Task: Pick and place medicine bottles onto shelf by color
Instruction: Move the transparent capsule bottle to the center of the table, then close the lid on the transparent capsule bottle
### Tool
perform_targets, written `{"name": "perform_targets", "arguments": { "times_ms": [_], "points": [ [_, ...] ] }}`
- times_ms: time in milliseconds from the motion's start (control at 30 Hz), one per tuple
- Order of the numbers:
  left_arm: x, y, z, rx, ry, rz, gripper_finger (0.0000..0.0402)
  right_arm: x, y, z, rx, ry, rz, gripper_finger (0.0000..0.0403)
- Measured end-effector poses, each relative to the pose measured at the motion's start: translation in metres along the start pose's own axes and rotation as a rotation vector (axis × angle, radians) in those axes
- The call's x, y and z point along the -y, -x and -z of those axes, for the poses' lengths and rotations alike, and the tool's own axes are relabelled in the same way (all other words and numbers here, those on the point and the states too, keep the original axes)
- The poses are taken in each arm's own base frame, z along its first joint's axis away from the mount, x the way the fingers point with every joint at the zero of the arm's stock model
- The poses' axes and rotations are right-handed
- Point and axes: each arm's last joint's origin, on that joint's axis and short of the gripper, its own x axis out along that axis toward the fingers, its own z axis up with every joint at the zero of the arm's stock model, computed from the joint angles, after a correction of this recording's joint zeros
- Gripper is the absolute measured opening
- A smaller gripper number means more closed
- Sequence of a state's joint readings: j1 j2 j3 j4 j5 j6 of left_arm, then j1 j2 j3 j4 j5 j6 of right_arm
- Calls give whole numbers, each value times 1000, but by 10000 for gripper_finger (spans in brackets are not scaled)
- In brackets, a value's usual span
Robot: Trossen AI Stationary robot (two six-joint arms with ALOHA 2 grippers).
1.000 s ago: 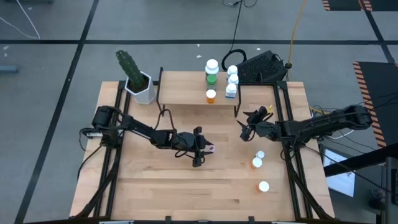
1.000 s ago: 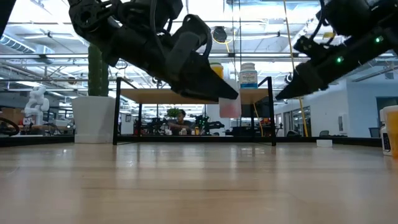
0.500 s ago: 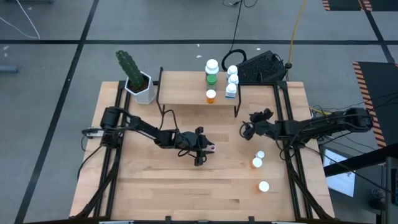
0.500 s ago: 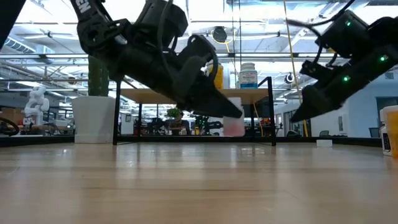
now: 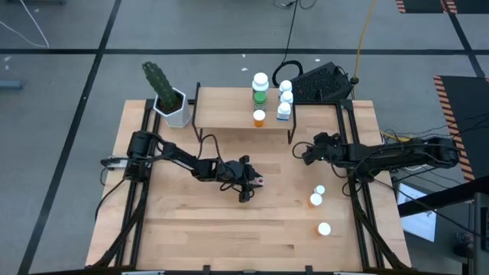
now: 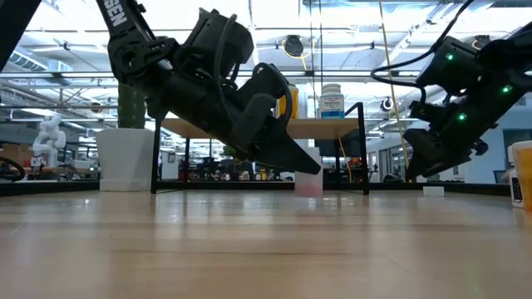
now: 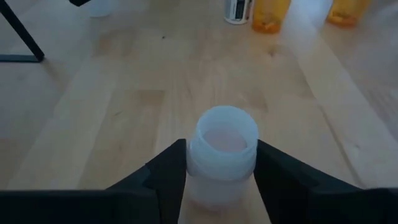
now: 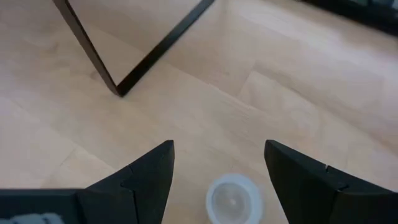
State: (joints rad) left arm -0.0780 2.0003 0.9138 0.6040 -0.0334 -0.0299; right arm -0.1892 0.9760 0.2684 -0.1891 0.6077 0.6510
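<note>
Medicine bottles stand in two groups. On the shelf (image 5: 229, 114), near its right end, a green bottle (image 5: 260, 90), an orange bottle (image 5: 259, 118) and a column of blue-white bottles (image 5: 285, 98) sit apart by colour, which suggests sorted stock. Three more bottles (image 5: 318, 208) wait on the table (image 5: 183, 237) toward its right edge, presumably not yet sorted.

The left gripper (image 5: 250, 183) is low over the table's middle, in front of the shelf, its fingers closed on the sides of a pinkish bottle (image 7: 222, 155) at its open whitish neck. In the low view this bottle's base is at or just above the wood; whether it touches cannot be told. A side grip leaves the base free for setting down upright.

The right gripper (image 8: 217, 171) hangs near the shelf's front right leg (image 8: 152, 53), fingers spread and empty, a white cap (image 8: 232, 199) showing on the table between and beyond them. Open jaws pointed at a cap suit an approach.

A potted cactus (image 5: 166, 93) at the shelf's left end is no part of the sorting.
</note>
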Motion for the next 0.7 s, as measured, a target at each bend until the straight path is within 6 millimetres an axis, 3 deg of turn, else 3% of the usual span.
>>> {"name": "perform_targets", "arguments": {
  "times_ms": [367,700],
  "points": [
    [0,0,0,-2,6,0,270,12,-3,8,-140,-60,59,283],
    [-5,5,-3,-36,8,-14,315,13,-10,20,-113,-63,-38,239]
  ]
}}
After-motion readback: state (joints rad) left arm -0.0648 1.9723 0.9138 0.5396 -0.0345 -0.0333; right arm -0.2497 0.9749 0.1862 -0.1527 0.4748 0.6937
